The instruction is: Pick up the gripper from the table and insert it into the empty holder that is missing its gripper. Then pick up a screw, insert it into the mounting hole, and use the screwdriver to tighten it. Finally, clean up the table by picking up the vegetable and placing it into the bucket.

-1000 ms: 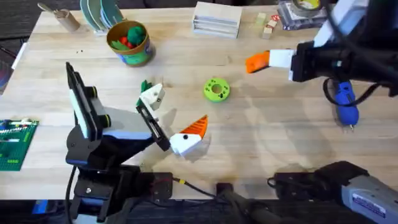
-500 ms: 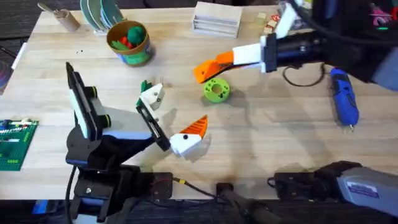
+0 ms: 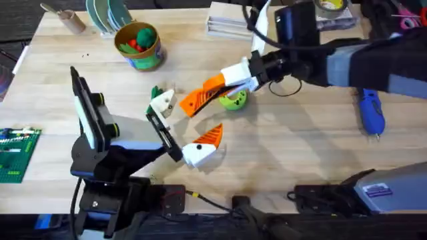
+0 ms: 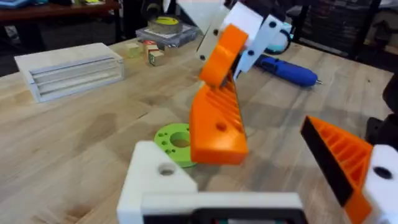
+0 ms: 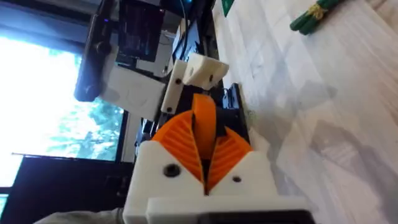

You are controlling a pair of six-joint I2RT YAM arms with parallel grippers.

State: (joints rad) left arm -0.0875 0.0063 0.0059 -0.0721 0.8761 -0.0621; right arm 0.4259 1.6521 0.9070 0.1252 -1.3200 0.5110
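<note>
Over a wooden surface [image 3: 300, 153], the right claw [image 3: 212, 92], clamped on the orange gripper [image 3: 197, 101], nears the left claw's [image 3: 179, 127] wide-open, bare holder [image 3: 163, 103]; misalignment could jam insertion.

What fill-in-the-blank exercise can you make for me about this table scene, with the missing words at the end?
1. The right arm's fingers are shut on the orange ____.
2. The screwdriver lying on the table is ____ in colour.
3. The disc with holes is ____ in colour.
Missing words: gripper; blue; green.
</note>
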